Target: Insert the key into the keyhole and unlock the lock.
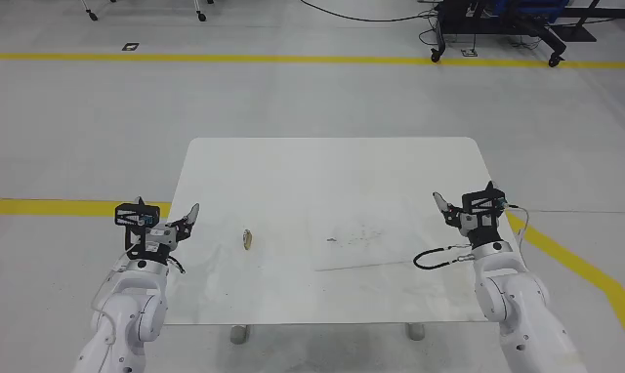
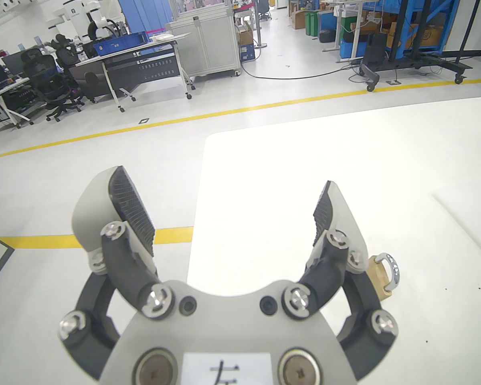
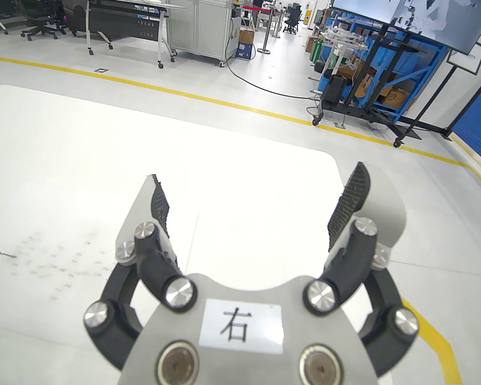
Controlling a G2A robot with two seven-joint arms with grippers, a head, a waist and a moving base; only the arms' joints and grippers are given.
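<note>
A small brass padlock (image 1: 247, 239) with a silver shackle lies on the white table (image 1: 332, 168), left of centre. In the left wrist view the padlock (image 2: 380, 278) sits just beside my left gripper (image 2: 224, 186), which is open and holds nothing. That left gripper (image 1: 171, 222) hovers at the table's left edge. A thin metal key (image 1: 332, 240) lies near the middle of the table, over a patch of grey scuff marks; the key (image 3: 0, 252) is well off to the side of my right gripper (image 3: 256, 178). The right gripper (image 1: 469, 199) is open and empty at the table's right edge.
A faint straight line (image 1: 361, 268) runs across the tabletop toward the front right. Yellow floor tape (image 1: 293, 59) passes behind and beside the table. Desks, chairs and racks stand far back in the room.
</note>
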